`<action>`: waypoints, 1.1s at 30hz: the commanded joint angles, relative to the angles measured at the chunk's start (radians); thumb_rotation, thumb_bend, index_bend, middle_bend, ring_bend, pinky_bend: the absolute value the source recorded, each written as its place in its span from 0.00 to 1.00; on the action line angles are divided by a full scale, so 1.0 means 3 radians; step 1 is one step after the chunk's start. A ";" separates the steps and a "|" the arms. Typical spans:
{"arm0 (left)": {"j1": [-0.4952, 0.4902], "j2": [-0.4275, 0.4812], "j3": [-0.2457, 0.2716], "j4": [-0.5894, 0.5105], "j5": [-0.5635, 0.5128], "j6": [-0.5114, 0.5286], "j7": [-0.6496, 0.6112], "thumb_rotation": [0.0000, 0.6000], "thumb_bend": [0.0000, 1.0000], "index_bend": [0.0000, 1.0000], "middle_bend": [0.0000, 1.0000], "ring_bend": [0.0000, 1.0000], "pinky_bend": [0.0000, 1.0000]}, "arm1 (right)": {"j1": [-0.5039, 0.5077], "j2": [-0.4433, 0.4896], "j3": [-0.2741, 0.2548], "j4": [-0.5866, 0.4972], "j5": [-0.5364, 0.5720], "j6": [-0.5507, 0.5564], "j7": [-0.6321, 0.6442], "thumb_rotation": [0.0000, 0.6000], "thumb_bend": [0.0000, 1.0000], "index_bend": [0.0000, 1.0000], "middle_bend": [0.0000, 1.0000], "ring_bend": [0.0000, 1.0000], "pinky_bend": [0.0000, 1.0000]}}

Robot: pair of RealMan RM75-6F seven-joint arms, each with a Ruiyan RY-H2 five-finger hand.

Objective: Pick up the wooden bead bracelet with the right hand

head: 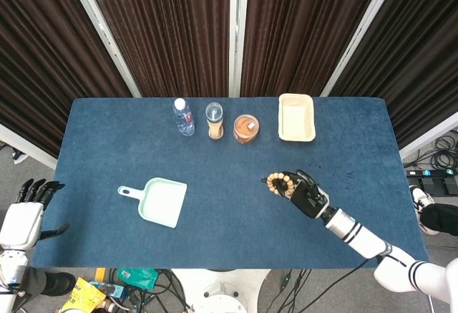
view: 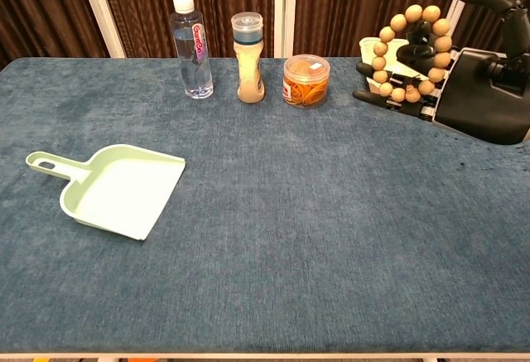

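The wooden bead bracelet (head: 280, 183) (view: 398, 21) hangs as an upright ring over the fingers of my right hand (head: 305, 194) (view: 476, 80), lifted off the blue table (head: 215, 177) at its right-centre. In the chest view the hand's black fingers reach left through the loop, just in front of the cream tray. My left hand (head: 25, 216) hangs beyond the table's left front corner with its fingers apart, holding nothing; only the head view shows it.
Along the back stand a water bottle (head: 183, 116) (view: 191, 47), a spice shaker (head: 215, 120) (view: 248, 47), an orange-filled jar (head: 246, 129) (view: 306, 80) and a cream tray (head: 296, 117) (view: 368, 45). A pale green dustpan (head: 159, 202) (view: 116, 188) lies at the front left.
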 commanded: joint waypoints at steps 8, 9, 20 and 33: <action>-0.0012 0.0008 0.0009 -0.0013 -0.0001 -0.0030 0.0005 1.00 0.00 0.19 0.17 0.07 0.02 | 0.0100 -0.0101 -0.0111 0.0151 0.0046 0.0013 0.0174 0.00 0.09 0.65 0.70 0.31 0.00; -0.0011 0.0008 0.0007 -0.0014 -0.0004 -0.0026 0.0008 1.00 0.00 0.19 0.17 0.08 0.02 | 0.0109 -0.0104 -0.0112 0.0142 0.0054 -0.0020 0.0041 0.00 0.08 0.67 0.70 0.32 0.00; -0.0008 0.0011 0.0009 -0.0032 -0.0014 -0.0030 0.0031 1.00 0.00 0.19 0.17 0.07 0.02 | -0.0041 -0.0070 0.0144 -0.0352 0.0621 -0.0361 -0.2057 0.00 0.44 0.67 0.70 0.32 0.00; -0.0020 0.0018 0.0002 -0.0050 -0.0019 -0.0039 0.0050 1.00 0.00 0.19 0.17 0.08 0.02 | -0.0155 -0.0098 0.0299 -0.0428 0.0731 -0.0419 -0.2434 0.15 0.51 0.68 0.69 0.32 0.00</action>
